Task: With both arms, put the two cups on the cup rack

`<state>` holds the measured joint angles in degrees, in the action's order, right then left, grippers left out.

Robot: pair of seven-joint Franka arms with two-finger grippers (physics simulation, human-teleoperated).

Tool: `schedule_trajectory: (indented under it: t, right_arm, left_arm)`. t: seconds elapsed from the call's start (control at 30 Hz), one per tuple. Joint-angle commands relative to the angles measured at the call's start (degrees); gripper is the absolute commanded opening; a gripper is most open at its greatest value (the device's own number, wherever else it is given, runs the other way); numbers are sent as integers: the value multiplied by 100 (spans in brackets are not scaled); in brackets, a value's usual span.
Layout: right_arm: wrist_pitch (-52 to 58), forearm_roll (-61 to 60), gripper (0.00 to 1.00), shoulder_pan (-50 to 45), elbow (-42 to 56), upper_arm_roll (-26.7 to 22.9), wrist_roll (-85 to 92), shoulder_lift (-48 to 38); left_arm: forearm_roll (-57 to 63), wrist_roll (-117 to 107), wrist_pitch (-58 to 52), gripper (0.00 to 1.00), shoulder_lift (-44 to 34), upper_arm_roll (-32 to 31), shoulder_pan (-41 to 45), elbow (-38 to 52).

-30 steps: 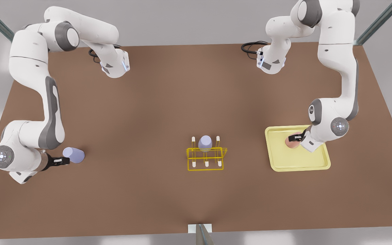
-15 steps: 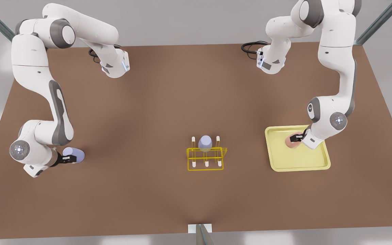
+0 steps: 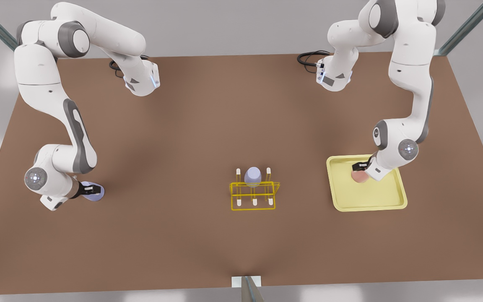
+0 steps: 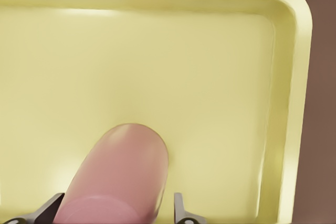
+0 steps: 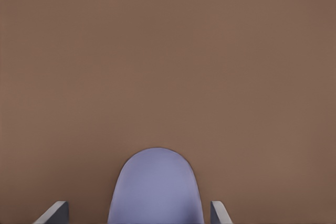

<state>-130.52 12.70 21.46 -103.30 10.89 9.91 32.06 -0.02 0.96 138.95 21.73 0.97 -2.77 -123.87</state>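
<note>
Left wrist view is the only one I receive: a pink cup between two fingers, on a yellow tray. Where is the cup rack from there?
Observer: In the front view the cup rack stands mid-table, left of the tray, apart from it. On that tray, the left gripper is open around the pink cup.
Operator: Is the rack free?
Observer: Not wholly. One lavender cup sits on its middle back peg; the back pegs on either side are bare.
Operator: And the other arm?
Observer: The right gripper is open around a second lavender cup on the table, at the front view's left.
</note>
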Motion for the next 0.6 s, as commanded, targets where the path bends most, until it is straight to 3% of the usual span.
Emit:
schedule_trajectory:
  t: [0.0,0.17,0.23,0.57]
  right_arm:
    - [-325,-14,100,51,-24,1,275,-7]
    - [-949,-14,100,245,-393,80,275,-7]
    - [-949,-22,100,245,-472,89,266,-15]
    - [-967,-14,100,359,-613,89,415,-7]
  left_arm:
    - [11,18,344,100,50,0,-5,-23]
    - [11,18,423,100,121,0,-5,-23]
    - [11,18,449,86,121,0,-5,-23]
    - [11,18,458,86,174,0,-5,-14]
